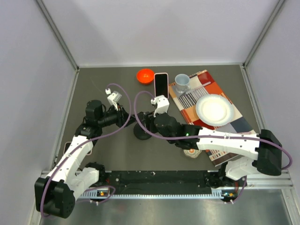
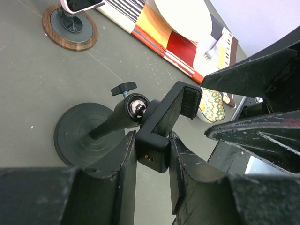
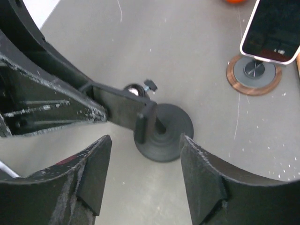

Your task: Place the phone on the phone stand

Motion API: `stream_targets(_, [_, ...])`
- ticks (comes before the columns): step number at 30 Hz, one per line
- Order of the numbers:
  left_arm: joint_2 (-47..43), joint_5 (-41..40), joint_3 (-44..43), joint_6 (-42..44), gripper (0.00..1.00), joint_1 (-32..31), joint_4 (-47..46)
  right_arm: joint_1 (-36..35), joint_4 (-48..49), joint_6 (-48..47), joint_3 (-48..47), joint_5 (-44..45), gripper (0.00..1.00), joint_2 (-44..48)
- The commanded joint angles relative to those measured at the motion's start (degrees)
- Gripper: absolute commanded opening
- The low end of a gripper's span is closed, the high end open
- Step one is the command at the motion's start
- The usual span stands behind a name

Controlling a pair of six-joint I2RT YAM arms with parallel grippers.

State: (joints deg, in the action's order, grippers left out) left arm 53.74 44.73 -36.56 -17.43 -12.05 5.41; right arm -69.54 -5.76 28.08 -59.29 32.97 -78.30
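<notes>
A phone (image 1: 161,85) in a pale pink case stands upright on a small round wood-rimmed base at the back, apart from both grippers. It also shows in the right wrist view (image 3: 273,29) and partly in the left wrist view (image 2: 80,4). A black phone stand (image 1: 140,132) with a round base (image 2: 84,134) and a ball joint stands mid-table. My left gripper (image 2: 152,157) is shut on the stand's black clamp bracket (image 2: 161,122). My right gripper (image 3: 145,140) is open and empty, hovering up near the stand's clamp bracket.
A patterned mat (image 1: 234,119) lies at the right with a white plate (image 1: 214,109) and a cup (image 1: 182,82) on it. An orange bowl (image 1: 145,75) sits at the back. A small patterned dish (image 1: 191,152) lies under my right arm.
</notes>
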Motion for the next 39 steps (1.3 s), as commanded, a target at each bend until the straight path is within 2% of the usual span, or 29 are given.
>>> stream_targets(1, [-0.83,-1.75,-0.44,0.47,0.0,-0.16,2.15,-0.42,9.0,-2.76,-2.76,2.89,0.57,-2.29])
stream_targets(6, [0.67,-3.07,-1.94,2.4,0.0,-0.16,6.01,-0.51,9.28,-3.03,-3.03,2.36,0.55,-3.26])
stream_targets(7, [0.67,-3.68,-2.29,3.18,0.08,-0.25,6.97,-0.42,8.75,-3.11,-2.94,1.93,0.56,-2.82])
stream_targets(8, [0.58,-4.21,-2.73,3.37,0.33,-0.16,7.85,-0.51,8.14,-3.11,-2.77,0.96,0.6,-1.6])
stream_targets(10, [-0.2,-5.09,-3.0,3.54,0.52,-0.25,7.78,-0.42,5.95,-4.25,-2.59,-0.36,0.66,-0.02])
stream_targets(12, [-2.05,-8.06,-2.82,3.63,0.8,-0.16,7.77,-0.42,2.7,-4.61,-2.06,-0.89,0.73,2.96])
stream_targets(17, [-8.11,-14.13,-5.1,-1.46,0.99,-0.16,12.25,-0.34,-1.09,-5.49,3.11,-0.81,0.8,11.93])
stream_targets(18, [-9.6,-16.15,-6.76,-2.42,0.99,-0.16,14.0,-0.34,-1.36,-5.66,4.17,-0.19,0.81,15.69])
stream_targets(19, [-12.92,-22.6,-7.64,-4.17,0.99,-0.16,17.93,-0.34,-1.62,-5.84,5.31,0.68,0.81,17.55])
stream_targets(21, [-16.54,-30.63,-9.92,-5.24,0.98,-0.08,21.91,-0.34,-1.71,-6.01,9.09,3.14,0.82,21.59])
stream_targets(22, [-19.17,-39.46,-10.72,-5.16,0.98,-0.07,26.88,-0.34,-1.71,-6.19,10.23,3.93,0.82,25.01])
stream_targets(23, [-20.06,-43.81,-12.21,-5.33,0.98,-0.07,29.37,-0.16,-1.71,-6.54,12.51,4.9,0.82,26.78])
stream_targets(26, [-20.69,-57.51,-13.71,-4.9,0.98,-0.07,37.36,1.51,-1.62,-8.29,15.95,5.0,0.83,31.89])
stream_targets(29, [-17.97,-65.61,-13.28,-8.57,0.99,-0.07,42.29,4.4,-1.89,-11.36,18.5,3.34,0.84,35.05])
stream_targets(32, [-14.63,-65.12,-12.49,-11.21,0.99,1.24,41.44,7.57,-1.98,-13.65,21.31,-0.26,0.89,36.9])
stream_targets(33, [-13.49,-62.68,-12.31,-12.53,0.99,2.72,40.91,8.27,-0.5,-14.18,22.01,-0.88,0.9,36.91])
stream_targets(36, [-9.1,-54.61,-11.08,-20.76,0.99,14.13,40.47,12.92,2.41,-15.59,24.39,-6.85,0.91,34.98])
stream_targets(37, [-7.17,-54.23,-10.91,-22.19,0.99,19.21,40.64,14.24,3.38,-15.51,24.48,-11.48,0.91,33.84])
stream_targets(39, [-5.14,-56.84,-11.86,-25.35,0.99,22.93,44.39,17.85,3.56,-15.07,24.05,-15.46,0.91,31.04])
